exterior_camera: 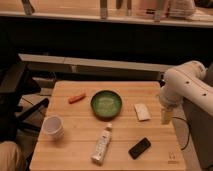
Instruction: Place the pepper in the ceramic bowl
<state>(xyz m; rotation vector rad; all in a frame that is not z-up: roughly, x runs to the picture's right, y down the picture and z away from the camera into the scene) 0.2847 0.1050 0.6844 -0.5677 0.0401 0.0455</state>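
Note:
The pepper [76,97] is small, slim and orange-red. It lies on the wooden table [75,150] at the back left, a little left of the ceramic bowl. The ceramic bowl [106,104] is round, dark green and glossy, with a lighter green inside, and stands near the table's middle. It looks empty. My gripper [166,115] hangs at the end of the white arm [186,85] over the table's right edge. It is well to the right of the bowl and far from the pepper, and it holds nothing that I can see.
A small white cup [53,126] stands at the front left. A white tube with dark print [102,144] lies in front of the bowl. A black phone [139,148] lies at the front right and a white pad [142,112] lies right of the bowl. A dark chair [15,87] stands to the left.

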